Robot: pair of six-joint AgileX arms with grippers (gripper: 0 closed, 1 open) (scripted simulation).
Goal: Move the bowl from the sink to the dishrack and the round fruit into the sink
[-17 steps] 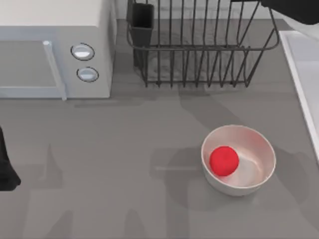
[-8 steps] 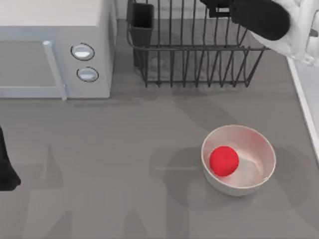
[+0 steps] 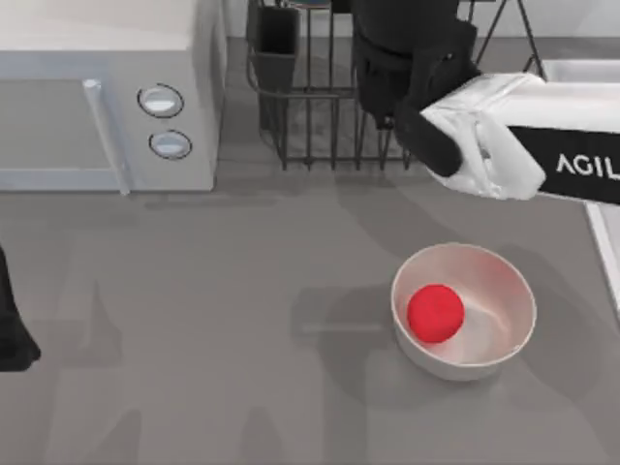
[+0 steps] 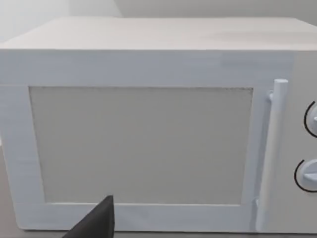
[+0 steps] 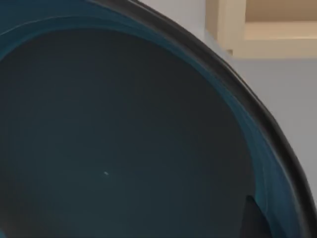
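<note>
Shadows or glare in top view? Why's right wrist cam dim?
Top view: soft shadows of the right arm on the table around the white bowl, mild sheen inside it, no glare on the round fruit. Right wrist view: a dark teal bowl's inside sits near the lens.

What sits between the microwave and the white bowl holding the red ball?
Nothing: in the top view, bare grey table separates the microwave from the white bowl.

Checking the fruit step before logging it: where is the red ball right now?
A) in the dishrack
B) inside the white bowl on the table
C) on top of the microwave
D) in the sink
B: in the top view the red ball lies inside the white bowl on the grey table, not in the sink.
</note>
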